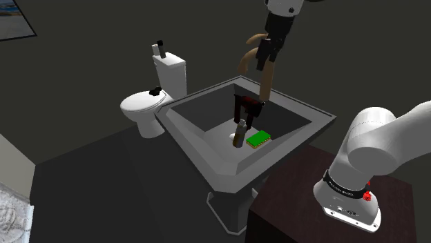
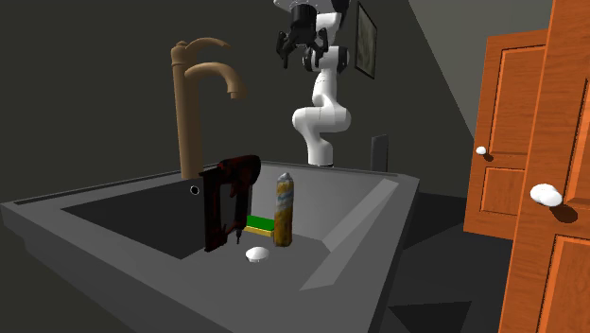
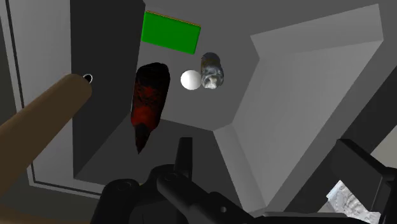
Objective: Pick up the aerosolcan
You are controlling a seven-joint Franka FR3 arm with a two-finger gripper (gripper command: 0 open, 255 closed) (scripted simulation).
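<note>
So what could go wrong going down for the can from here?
1. The brown faucet rises close beside the gripper, so the descent may clip it.
2. The aerosol can stands upright close to the dark red tool and the green block. A finger could catch those or tip the can.

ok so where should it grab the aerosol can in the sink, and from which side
Probably its upper body, coming straight down from above. The aerosol can stands upright in the sink, a slim cylinder, with a dark red object close beside it, so a low sideways approach looks cramped. The gripper hangs open high above.
</note>
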